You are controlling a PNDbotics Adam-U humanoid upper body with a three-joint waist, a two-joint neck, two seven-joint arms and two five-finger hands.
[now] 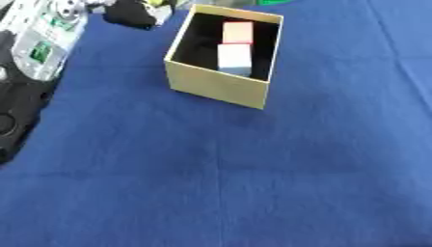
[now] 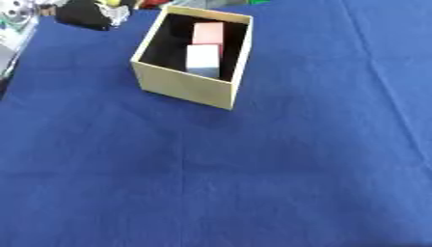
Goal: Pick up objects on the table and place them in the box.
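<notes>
A tan cardboard box (image 1: 215, 84) with a dark inside stands open on the blue cloth, towards the back. Inside it lie a pale orange-pink block (image 1: 238, 33) and, in front of it, a light blue-white block (image 1: 235, 58). My left arm (image 1: 42, 41), silver and black, comes in along the left edge. Its black left hand (image 1: 131, 14) is at the far back, left of the box and apart from it. A small yellow thing (image 2: 110, 4) shows right at the hand; whether the hand holds it is unclear. My right hand shows in no view.
Blue cloth (image 1: 253, 183) covers the whole table in front of and right of the box. Bits of red (image 2: 152, 4) and green (image 1: 274, 2) show at the far edge behind the box. A black part of my arm (image 1: 13, 120) fills the left edge.
</notes>
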